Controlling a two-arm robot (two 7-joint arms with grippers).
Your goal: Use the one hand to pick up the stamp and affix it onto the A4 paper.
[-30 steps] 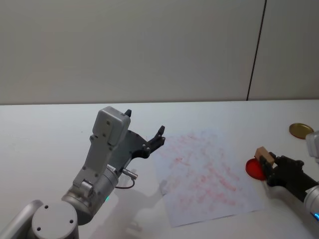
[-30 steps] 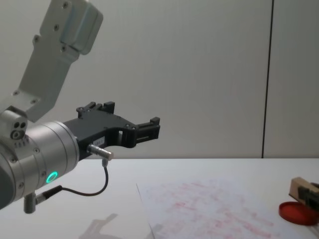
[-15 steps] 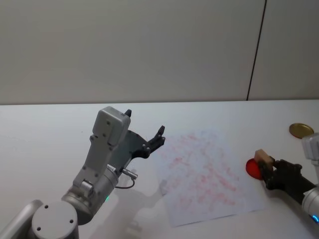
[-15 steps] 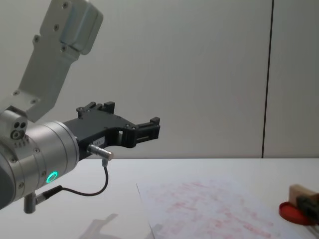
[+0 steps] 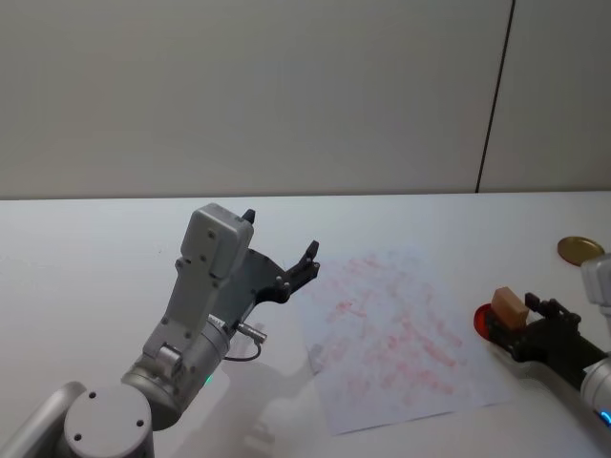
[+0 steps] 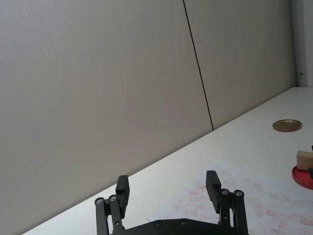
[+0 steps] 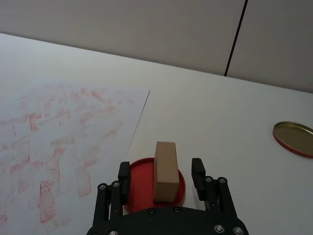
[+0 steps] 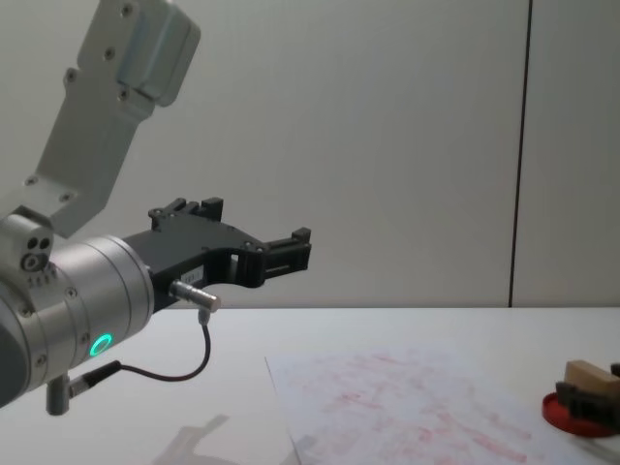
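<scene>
Resting on the red ink pad [image 7: 154, 188], just off the right edge of the A4 paper [image 5: 393, 334]: the stamp [image 7: 165, 170], a tan wooden block standing upright on the pad's face. Flanking the stamp with black fingers [image 7: 197, 171] spread apart, one on each side and clear of the wood: the right gripper [image 7: 161, 174], reaching in low over the white table [image 5: 86, 258] from the side of the pad farthest from the paper. Lying flat on the table beyond the pad, well apart from it and farther still from the paper: a round gold lid [image 7: 294, 138]. Hanging raised above the table off the paper's left edge, on the side opposite the pad: the left gripper [image 6: 167, 188], fingers wide apart and holding nothing, with a green ring light [image 8: 100, 344] glowing on its silver wrist. Covering the paper from edge to edge: faint smudged red stamp marks.
</scene>
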